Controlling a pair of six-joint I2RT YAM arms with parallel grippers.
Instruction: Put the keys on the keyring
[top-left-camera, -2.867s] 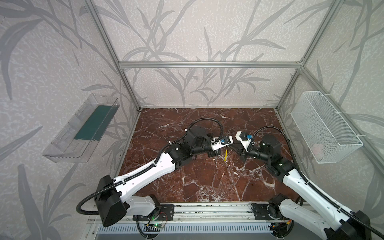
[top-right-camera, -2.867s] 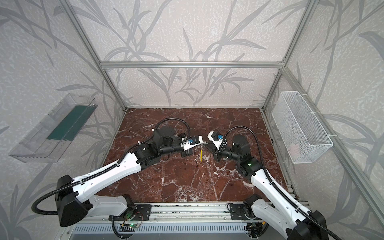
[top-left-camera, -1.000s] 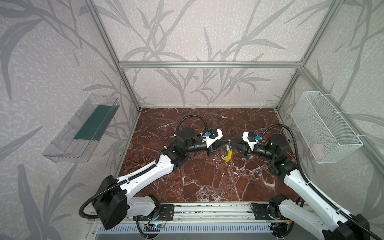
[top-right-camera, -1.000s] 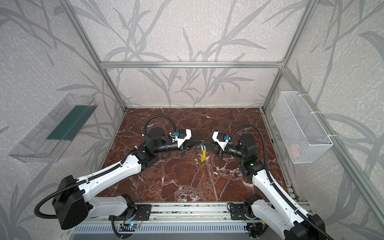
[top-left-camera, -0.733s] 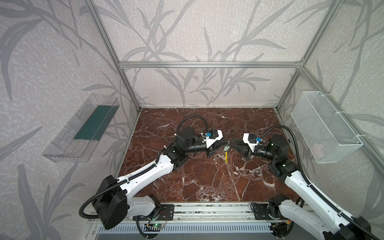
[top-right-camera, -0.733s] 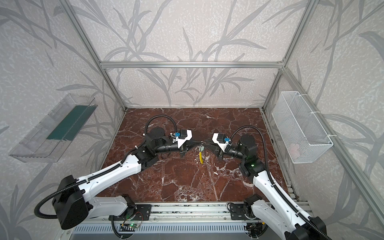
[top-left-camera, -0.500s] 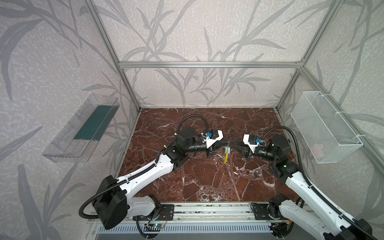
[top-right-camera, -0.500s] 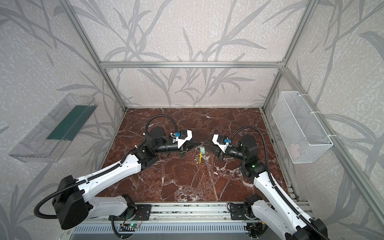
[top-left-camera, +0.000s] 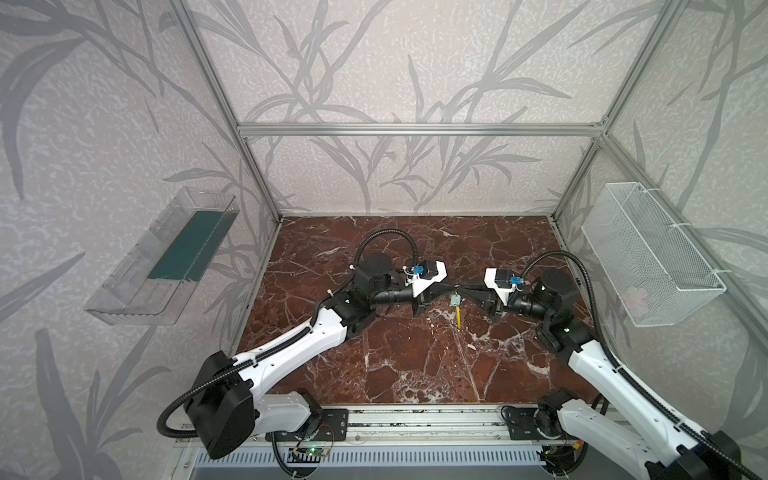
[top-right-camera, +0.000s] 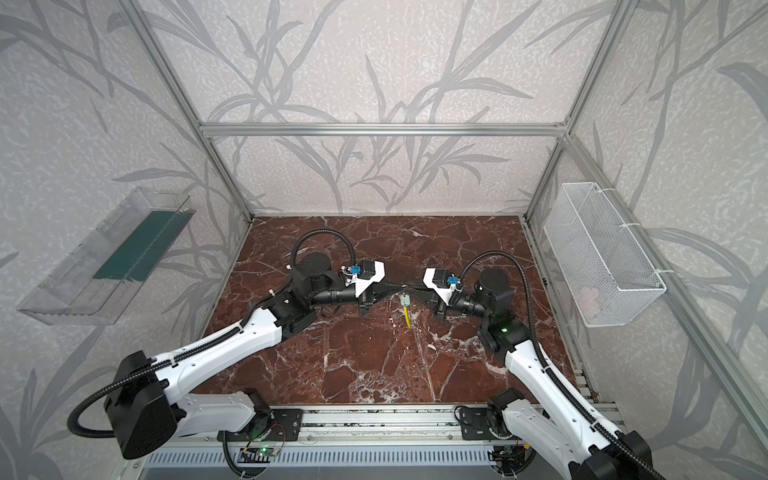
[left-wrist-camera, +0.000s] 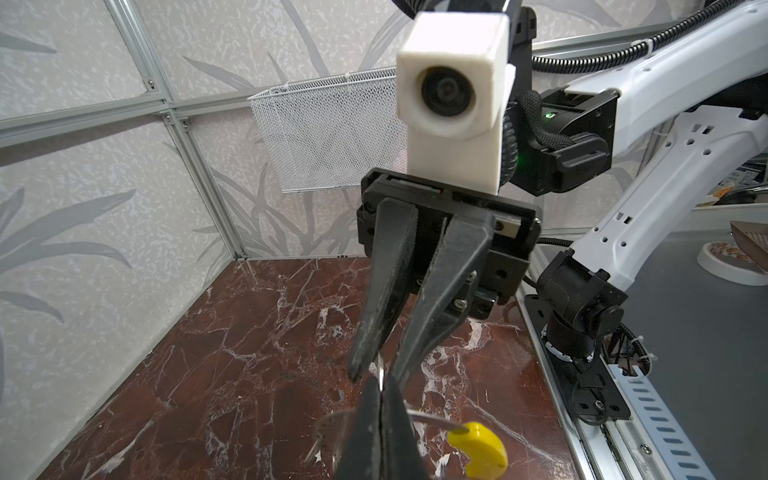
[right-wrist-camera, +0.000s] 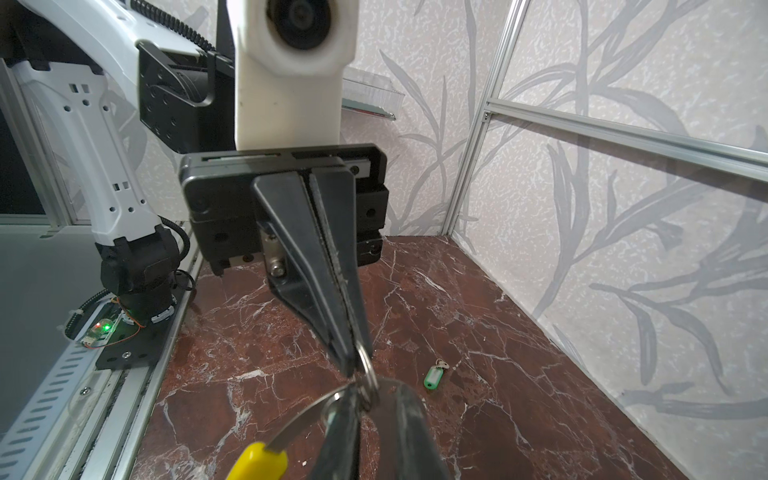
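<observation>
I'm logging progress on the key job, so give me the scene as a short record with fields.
left gripper: shut on keyring
right gripper: jaws slightly apart around the keyring's wire
hanging key: pale green, dangling below the gripper tips
loose key: lying on the marble table, apart from both arms
yellow sleeve: low on the keyring

Two hands (top-left-camera: 451, 286) (top-left-camera: 464, 287), two keys (top-left-camera: 456, 299) (right-wrist-camera: 434, 377), one keyring (top-left-camera: 458, 319), one wire basket (top-left-camera: 648, 257), one clear tray (top-left-camera: 124, 299)

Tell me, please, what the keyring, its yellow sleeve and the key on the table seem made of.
The keyring: thin grey metal, glinting. The yellow sleeve: smooth plastic or rubber, judging by its even gloss. The loose key: green head probably plastic, uniformly coloured.
</observation>
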